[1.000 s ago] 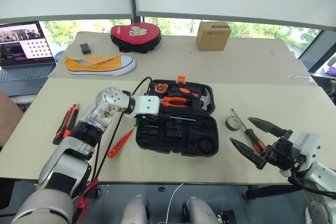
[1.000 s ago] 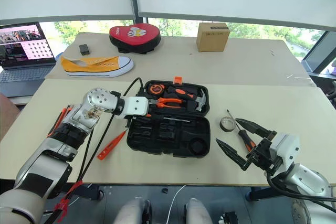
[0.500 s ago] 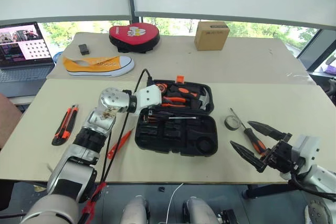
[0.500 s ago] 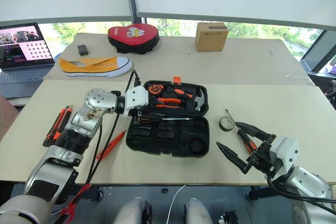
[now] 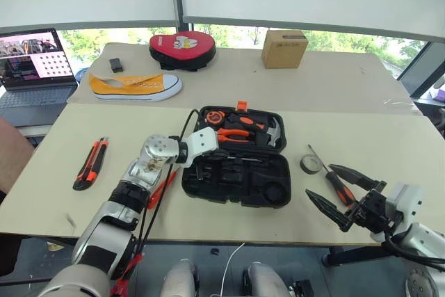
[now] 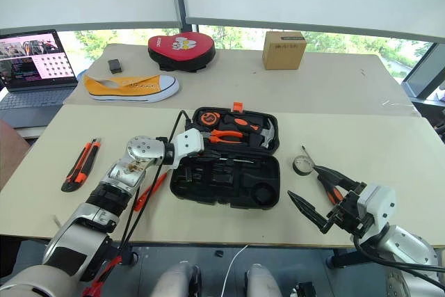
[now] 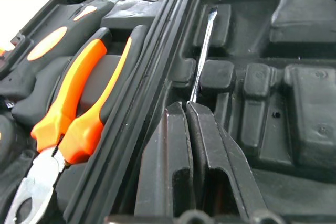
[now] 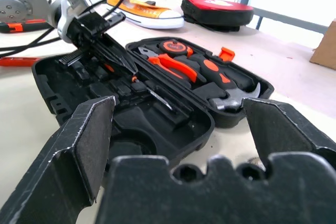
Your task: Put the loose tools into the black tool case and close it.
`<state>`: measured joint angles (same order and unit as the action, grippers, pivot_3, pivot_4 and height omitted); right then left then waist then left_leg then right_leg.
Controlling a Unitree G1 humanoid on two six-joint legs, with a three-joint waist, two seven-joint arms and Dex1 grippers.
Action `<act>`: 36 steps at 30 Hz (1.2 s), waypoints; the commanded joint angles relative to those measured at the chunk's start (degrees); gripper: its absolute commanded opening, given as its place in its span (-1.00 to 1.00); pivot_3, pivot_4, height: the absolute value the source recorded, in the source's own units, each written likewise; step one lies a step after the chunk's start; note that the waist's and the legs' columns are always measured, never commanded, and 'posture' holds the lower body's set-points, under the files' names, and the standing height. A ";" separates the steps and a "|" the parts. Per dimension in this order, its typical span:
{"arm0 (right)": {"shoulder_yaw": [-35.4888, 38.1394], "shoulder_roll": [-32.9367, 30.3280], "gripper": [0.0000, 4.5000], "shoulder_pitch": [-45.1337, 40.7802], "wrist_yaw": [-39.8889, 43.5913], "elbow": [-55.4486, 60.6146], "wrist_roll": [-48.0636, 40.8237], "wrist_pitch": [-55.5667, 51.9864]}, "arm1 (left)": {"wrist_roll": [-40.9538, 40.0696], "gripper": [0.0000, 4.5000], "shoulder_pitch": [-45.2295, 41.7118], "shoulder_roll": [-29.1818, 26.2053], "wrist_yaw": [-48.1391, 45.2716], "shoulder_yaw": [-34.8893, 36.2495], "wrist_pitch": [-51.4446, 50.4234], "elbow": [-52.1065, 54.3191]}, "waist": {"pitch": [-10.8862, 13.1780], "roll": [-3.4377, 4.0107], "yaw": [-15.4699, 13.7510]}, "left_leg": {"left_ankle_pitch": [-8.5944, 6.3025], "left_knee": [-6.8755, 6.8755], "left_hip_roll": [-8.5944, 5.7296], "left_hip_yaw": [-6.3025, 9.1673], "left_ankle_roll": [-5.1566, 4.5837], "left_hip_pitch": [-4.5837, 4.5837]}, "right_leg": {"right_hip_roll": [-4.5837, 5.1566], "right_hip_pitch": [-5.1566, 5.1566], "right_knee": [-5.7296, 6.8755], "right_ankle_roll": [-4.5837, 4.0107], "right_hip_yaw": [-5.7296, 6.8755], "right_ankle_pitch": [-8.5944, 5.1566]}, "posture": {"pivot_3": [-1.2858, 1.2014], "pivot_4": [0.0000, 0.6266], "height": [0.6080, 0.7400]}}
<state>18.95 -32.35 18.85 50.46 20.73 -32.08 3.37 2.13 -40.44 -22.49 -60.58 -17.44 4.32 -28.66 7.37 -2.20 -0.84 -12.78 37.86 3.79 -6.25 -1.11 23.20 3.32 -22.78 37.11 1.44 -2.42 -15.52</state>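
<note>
Head cameras: the black moulded-plastic tool case (image 5: 236,202) lies open in the middle of the beige table (image 5: 361,130). Orange-handled pliers (image 5: 233,133) and a steel hammer (image 5: 272,132) sit in its far half. My left gripper (image 5: 208,152) reaches into the near half, presumably to seat a tool. My right gripper (image 5: 320,180) hovers at the table's near edge with its jaws spread wide. It is right beside the black-and-orange-handled screwdriver (image 5: 334,182) and the small dark tape roll (image 5: 310,164), so I judge it is staged for those next. The black-and-orange utility knife (image 5: 90,163) lies well off to the left. The slim all-orange tester screwdriver (image 6: 147,193) lies just left of the case, partly under my left arm.

Left wrist: the two black fingers (image 7: 176,145) are pressed together. A slim steel-shafted screwdriver (image 7: 202,51) lies in a recess straight beyond their tips. I cannot tell whether they pinch anything.

Right wrist: its own fingers (image 8: 86,135) stand far apart with nothing between them, framing the case.

Against a second ago, the left gripper has dropped from the hinge area into the near half and its jaws have closed. The right one has stayed put.
</note>
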 commanded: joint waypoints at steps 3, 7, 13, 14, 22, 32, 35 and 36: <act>1.36 0.62 1.00 -0.26 -0.86 0.35 1.16 1.55 | 1.34 -0.92 0.88 2.03 2.00 -0.82 -3.35 -4.01 | -0.04 0.06 -0.15 | -0.01 0.00 -0.01 0.02 -0.01 -0.32 | 0.03 0.38 -0.03 0.01 0.05 -0.01 | 0.03 -0.52 1.00; 3.46 1.17 1.00 0.73 -2.21 -0.07 1.16 1.48 | -7.73 -0.69 1.57 2.47 1.57 7.88 0.05 -0.30 | -0.04 0.07 -0.10 | 0.00 0.00 -0.04 0.04 -0.01 -0.42 | 0.08 0.50 -0.04 0.02 0.05 0.00 | 0.03 -0.52 1.00; 10.10 1.06 1.00 7.05 -0.69 -1.19 -0.02 1.92 | -23.26 0.21 8.66 -4.03 -10.06 17.67 -1.12 13.58 | -0.04 0.08 0.51 | 0.00 -0.01 0.06 0.11 -0.02 0.21 | 0.02 -0.21 0.02 0.00 0.03 0.00 | 0.03 -0.52 1.00; 11.52 1.15 1.00 8.44 -0.37 -1.80 -0.07 2.14 | -26.72 0.38 10.59 -5.10 -12.56 19.79 -1.01 15.96 | -0.04 0.10 0.58 | 0.00 -0.01 0.07 0.10 -0.02 0.26 | 0.01 -0.28 0.03 0.00 0.00 0.00 | 0.03 -0.52 1.00; 18.73 3.69 1.00 19.76 0.95 -6.72 3.42 5.88 | -33.78 0.99 30.94 -19.47 -20.51 28.74 -6.47 30.23 | -0.02 0.24 0.75 | -0.01 -0.06 0.10 0.02 -0.01 -0.02 | 0.09 -0.08 -0.03 -0.01 0.00 -0.02 | 0.03 -0.52 1.00; 17.14 -0.01 1.00 17.87 -4.53 -1.77 2.94 -4.33 | -35.69 0.99 38.86 -20.94 -22.11 33.03 -4.23 29.55 | 0.05 0.42 0.76 | -0.32 -0.16 0.24 0.14 0.45 -0.28 | 0.37 0.01 -0.03 -0.70 -0.11 -0.39 | 0.03 -0.52 1.00; 13.77 -5.57 1.00 10.06 -5.54 -3.33 4.34 -11.60 | -37.45 0.99 39.94 -19.86 -20.78 30.79 -8.21 35.08 | 0.06 0.39 0.95 | -0.15 -0.14 0.18 0.12 0.15 -0.27 | 0.35 0.03 -0.04 -0.62 -0.13 -0.36 | 0.03 -0.52 1.00; 12.28 -7.69 1.00 8.14 -5.48 -3.98 4.82 -14.75 | -38.01 0.99 40.36 -19.90 -20.14 30.05 -10.14 36.78 | 0.07 0.38 1.13 | -0.06 -0.14 0.18 0.10 0.00 -0.27 | 0.33 0.01 -0.04 -0.61 -0.14 -0.36 | 0.03 -0.52 1.00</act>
<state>31.80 -38.92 27.69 45.39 16.69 -27.39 -8.00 -34.03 -0.28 -42.30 -81.55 12.75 -3.98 4.85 7.44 -1.81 0.29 -12.84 37.72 3.94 -6.17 -1.12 22.96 3.56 -22.78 37.07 1.14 -2.58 -15.71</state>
